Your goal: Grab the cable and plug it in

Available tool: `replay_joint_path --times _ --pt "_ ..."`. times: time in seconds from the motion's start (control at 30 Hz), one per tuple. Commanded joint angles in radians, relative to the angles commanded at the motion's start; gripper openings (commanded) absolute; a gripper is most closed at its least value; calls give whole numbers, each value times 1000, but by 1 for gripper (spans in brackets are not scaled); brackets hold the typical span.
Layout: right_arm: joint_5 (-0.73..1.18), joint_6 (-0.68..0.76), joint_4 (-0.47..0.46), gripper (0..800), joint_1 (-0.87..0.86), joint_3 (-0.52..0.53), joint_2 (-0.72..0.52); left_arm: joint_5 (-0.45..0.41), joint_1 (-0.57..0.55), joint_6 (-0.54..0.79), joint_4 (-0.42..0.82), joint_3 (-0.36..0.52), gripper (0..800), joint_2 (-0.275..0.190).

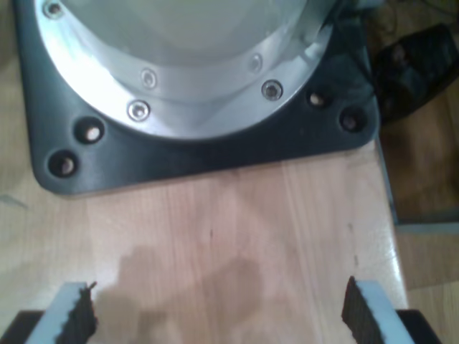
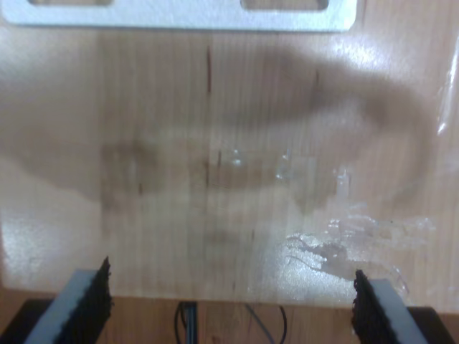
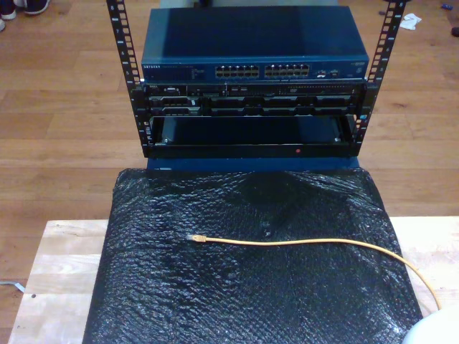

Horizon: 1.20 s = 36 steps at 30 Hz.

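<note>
The cable is thin and yellow-orange and lies across a black bubble-wrap mat in the exterior view. Its small plug tip points toward that view's left, and its other end runs off toward the lower right. My first gripper is open with nothing between its black pads, and it hangs over bare wood in front of a black base plate carrying a silver flange. My second gripper is also open and holds nothing, above a wooden tabletop with patches of clear film.
Behind the mat stands a rack holding a blue network switch with rows of ports. A silver bracket lies on the wood ahead of my second gripper. A pale rounded shape sits at the exterior view's lower right corner.
</note>
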Motion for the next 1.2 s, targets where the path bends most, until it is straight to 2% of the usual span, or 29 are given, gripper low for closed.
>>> replay_joint_path --times 0.23,0.43,0.73,0.87,1.03,1.2 --pt "77 6 5 800 2 -60 -11 101 -2 -3 0 -64 800 -6" --pt "175 57 23 800 5 -157 -14 192 -3 -17 0 -150 800 -11" --pt "226 163 95 800 29 -273 17 264 -17 -64 -46 -238 800 -11" --pt "245 245 118 800 80 -331 54 341 -80 -104 -91 -299 800 -8" --pt "304 404 124 800 172 -453 150 434 -201 -245 -103 -367 800 -6" --pt "348 578 135 800 270 -569 250 450 -327 -384 -150 -393 800 -8"
